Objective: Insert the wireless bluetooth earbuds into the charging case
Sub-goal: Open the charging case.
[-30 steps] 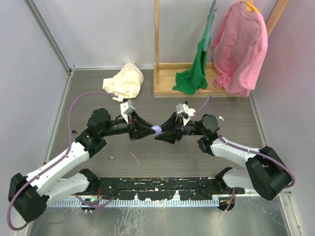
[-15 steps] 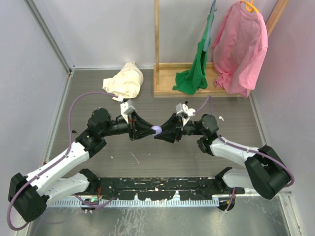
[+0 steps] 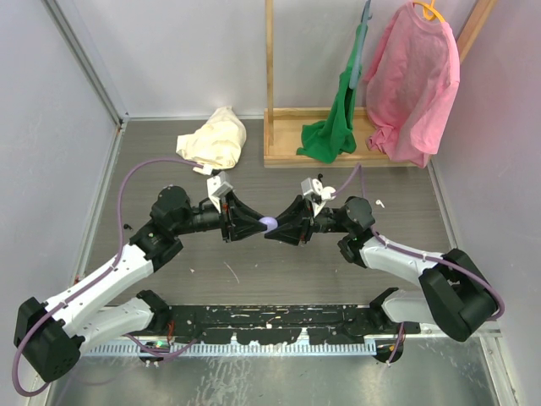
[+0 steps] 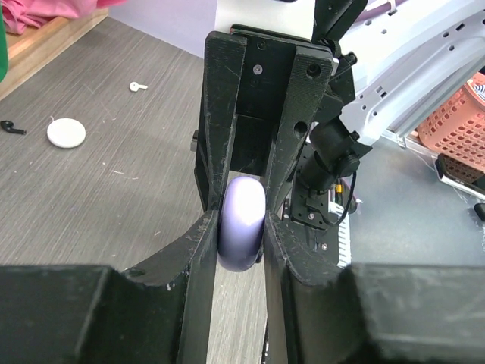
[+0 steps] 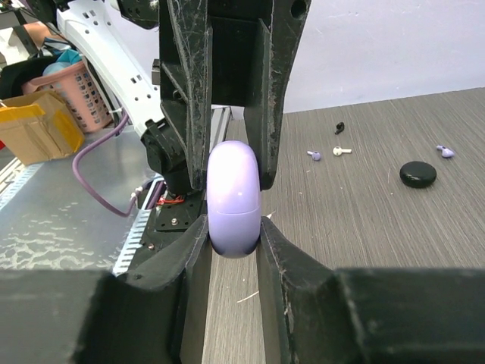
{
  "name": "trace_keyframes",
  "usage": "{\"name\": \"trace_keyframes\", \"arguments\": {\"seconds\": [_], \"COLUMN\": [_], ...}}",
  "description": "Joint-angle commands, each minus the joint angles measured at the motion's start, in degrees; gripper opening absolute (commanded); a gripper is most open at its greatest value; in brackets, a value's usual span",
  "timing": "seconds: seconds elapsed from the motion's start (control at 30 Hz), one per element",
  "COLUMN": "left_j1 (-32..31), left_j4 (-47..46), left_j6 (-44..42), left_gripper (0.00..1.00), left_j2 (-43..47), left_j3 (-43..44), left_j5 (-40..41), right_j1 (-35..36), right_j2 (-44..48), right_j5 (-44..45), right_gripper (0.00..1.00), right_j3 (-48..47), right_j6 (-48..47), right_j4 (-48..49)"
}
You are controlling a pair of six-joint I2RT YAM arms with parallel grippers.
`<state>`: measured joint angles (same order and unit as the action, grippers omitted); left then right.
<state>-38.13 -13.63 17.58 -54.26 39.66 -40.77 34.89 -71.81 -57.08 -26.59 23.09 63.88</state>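
Left pincer (image 4: 241, 235) and right pincer (image 5: 233, 227) still clamped on the lilac charging case (image 3: 269, 223), no visible shift.

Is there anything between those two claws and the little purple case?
Nothing visible. The left gripper and the right gripper each pinch the purple case directly, from opposite sides.

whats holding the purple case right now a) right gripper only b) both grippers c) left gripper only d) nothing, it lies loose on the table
b: the left gripper and the right gripper meet on the case, and each wrist view shows both pairs of jaws clamped on it.
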Motion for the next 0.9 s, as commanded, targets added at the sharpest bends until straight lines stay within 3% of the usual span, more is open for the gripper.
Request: {"name": "trace_keyframes", "arguments": {"seconds": [0.0, 0.33, 0.87], "left_j1": [0.02, 0.04, -0.01], "left_j4": [-1.45, 0.36, 5.82], "left_j6": [0.35, 0.62, 1.79], "left_gripper": [0.34, 0.49, 0.51], "left_j2": [0.84, 1.36, 0.94], "left_j3": [1.17, 1.45, 5.52], "left_j5": [-0.17, 2.92, 6.56], "right_j1": [0.53, 0.50, 0.87], "right_j2": [0.26, 1.70, 4.27], "right_j5": [-0.42, -1.25, -2.38], "right_gripper": [0.09, 0.02, 0.01], "right_j3": [-1.30, -0.67, 2.42], "right_j6": [-0.87, -2.62, -9.69], "right_j4": [4.50, 4.20, 4.18]}}
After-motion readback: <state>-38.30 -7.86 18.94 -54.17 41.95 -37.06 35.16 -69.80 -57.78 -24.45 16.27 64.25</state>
